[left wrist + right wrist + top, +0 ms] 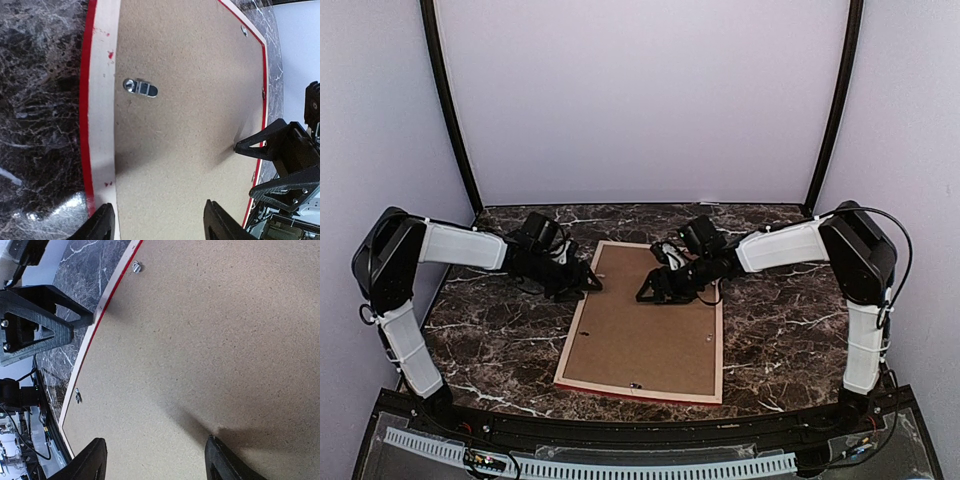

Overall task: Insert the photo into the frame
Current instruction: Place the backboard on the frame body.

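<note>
On the tabletop [500, 340], the frame [102, 125] lies face down, backing board [645, 320] uppermost. Left end effector [159, 215] and right end effector [156, 447] stand wide at its far end, holding nothing.

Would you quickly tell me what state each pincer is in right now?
Left pincer: open, holding nothing.
Right pincer: open, holding nothing, over the backing board.

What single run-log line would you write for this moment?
frame face down, backing board inside | left gripper open astride rail | right gripper open over board | photo unseen
</note>
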Action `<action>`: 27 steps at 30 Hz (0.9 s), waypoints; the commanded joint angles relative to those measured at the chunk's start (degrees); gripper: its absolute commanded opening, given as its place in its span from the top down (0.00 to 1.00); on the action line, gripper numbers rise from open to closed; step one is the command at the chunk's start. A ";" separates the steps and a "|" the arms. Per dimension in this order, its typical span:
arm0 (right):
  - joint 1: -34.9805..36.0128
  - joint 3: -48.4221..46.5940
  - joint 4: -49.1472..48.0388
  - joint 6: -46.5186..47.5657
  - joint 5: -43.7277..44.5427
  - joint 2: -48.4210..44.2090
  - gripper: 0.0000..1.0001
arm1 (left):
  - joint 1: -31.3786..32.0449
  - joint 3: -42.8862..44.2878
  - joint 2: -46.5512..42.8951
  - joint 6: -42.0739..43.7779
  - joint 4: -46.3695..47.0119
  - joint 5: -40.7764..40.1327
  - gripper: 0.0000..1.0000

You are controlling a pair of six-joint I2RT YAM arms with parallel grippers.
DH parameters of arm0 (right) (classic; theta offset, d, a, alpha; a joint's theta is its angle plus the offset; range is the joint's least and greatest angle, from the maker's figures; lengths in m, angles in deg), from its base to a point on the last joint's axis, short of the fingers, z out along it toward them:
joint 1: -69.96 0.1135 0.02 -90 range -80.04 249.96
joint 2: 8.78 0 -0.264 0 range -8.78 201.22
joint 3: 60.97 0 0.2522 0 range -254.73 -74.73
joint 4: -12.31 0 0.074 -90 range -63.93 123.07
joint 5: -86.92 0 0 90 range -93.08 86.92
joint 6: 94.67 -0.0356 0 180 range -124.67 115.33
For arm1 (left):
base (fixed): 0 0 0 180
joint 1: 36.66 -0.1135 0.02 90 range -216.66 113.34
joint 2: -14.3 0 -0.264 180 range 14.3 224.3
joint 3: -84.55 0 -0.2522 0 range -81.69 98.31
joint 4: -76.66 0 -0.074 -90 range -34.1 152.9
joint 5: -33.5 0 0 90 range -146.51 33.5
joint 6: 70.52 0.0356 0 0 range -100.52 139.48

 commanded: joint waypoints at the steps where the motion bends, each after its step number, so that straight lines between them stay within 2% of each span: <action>1: -0.03 1.93 5.23 0.23 2.23 0.22 0.32 | -0.35 1.97 -3.58 2.61 -3.98 -3.50 0.36; 12: -0.08 0.45 7.22 1.51 2.58 -1.84 0.30 | -0.35 3.47 -4.17 7.12 -8.02 -9.35 0.36; 19: -1.62 1.10 13.37 3.38 9.90 -9.94 0.26 | -0.35 5.46 -1.67 11.14 -9.95 -10.52 0.36; 27: -8.37 9.03 18.26 4.29 17.08 -18.59 0.26 | -0.35 7.02 1.79 13.44 -10.39 -9.64 0.36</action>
